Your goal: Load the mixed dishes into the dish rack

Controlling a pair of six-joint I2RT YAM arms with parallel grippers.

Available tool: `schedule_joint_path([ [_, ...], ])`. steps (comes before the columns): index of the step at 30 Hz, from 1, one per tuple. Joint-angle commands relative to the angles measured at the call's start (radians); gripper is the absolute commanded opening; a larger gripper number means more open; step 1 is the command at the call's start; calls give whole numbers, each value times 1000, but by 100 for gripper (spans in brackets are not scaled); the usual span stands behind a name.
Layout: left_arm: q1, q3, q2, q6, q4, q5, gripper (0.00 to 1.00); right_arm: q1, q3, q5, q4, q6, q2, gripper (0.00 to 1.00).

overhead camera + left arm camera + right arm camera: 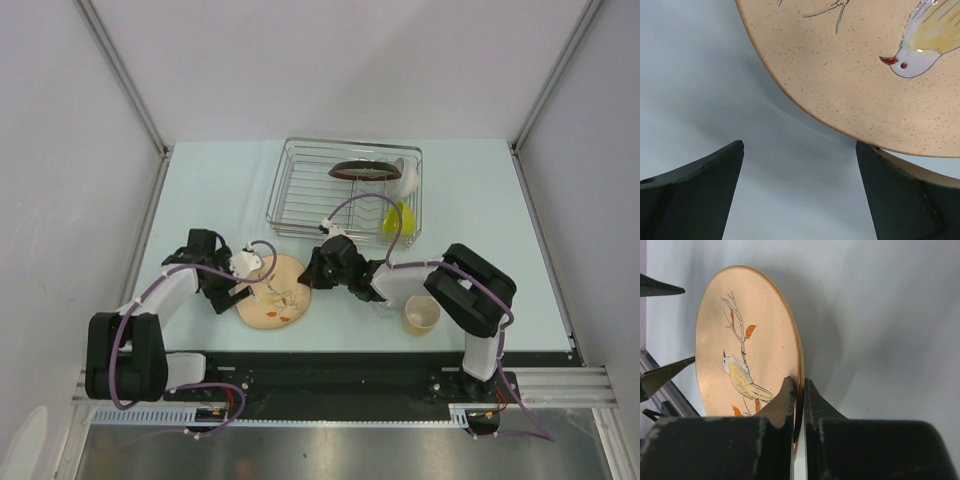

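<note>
Right pincer is clamped on the rim of the beige plate, at lower centre of the top view. The left pincer gapes wide at its opposite edge. On the bench, the rack sits upper centre, a dark-rimmed plate inside it. The cup stands lower right.

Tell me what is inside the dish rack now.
Inside the dish rack: a dark-rimmed plate standing up, a white bowl beside it, partly covered, and a yellow-green item too small to identify.
</note>
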Motion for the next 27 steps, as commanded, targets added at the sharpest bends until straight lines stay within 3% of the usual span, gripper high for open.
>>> schedule_joint_path([
  [1,-33,3,-77,-102,43,178,100,100,-25,-34,-147,-150,-99,0],
  [7,102,155,-168,-140,-124,309,100,123,-23,119,-272,-298,-311,0],
  [15,275,386,-82,-282,-232,587,100,83,18,294,-392,-534,-510,0],
  [18,306,439,-42,-344,-251,658,100,63,38,372,-379,-623,-578,0],
  [22,306,445,-30,-407,-217,712,100,30,55,454,-248,-895,-655,0],
  [27,306,423,-22,-422,-200,717,100,-85,175,363,-211,-970,-655,0],
])
